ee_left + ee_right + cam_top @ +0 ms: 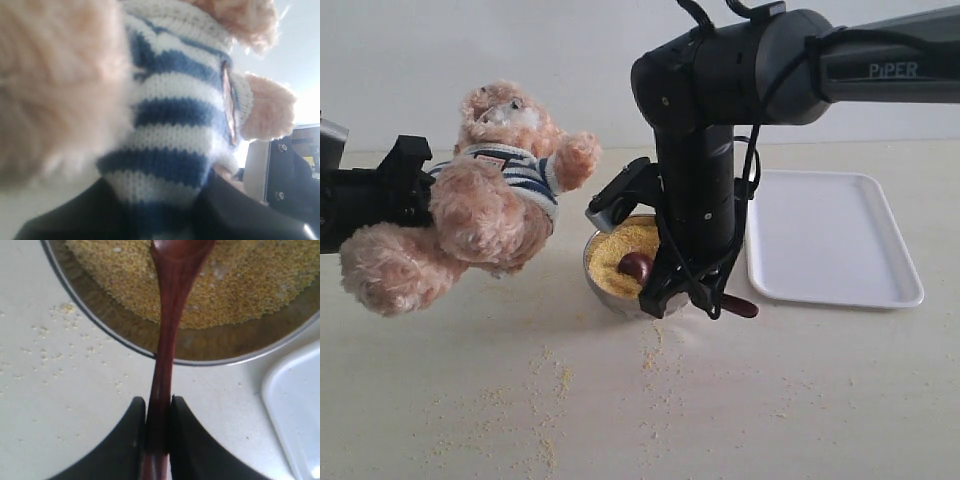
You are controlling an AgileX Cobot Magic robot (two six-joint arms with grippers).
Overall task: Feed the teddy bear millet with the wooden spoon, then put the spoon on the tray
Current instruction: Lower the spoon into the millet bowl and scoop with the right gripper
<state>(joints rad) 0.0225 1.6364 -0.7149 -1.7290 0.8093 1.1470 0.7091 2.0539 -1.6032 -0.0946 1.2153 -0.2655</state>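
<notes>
Scooping stage: the right gripper (158,437), clamped on the spoon (167,330) handle, has the head at the millet (250,285) in the bowl (95,322), centre. The left gripper (412,190), closed on the bear (490,205), holds it aloft at left. Feeding and traying remain; the tray (830,240) lies right. Pale worktop (800,400) strewn with grains (550,385); white wall (520,50) behind.

Fluffy plush teddy bear (485,215), glossy wooden spoon (170,330), shiny metal bowl (107,326), grainy millet (250,285), smooth tray (830,235).
</notes>
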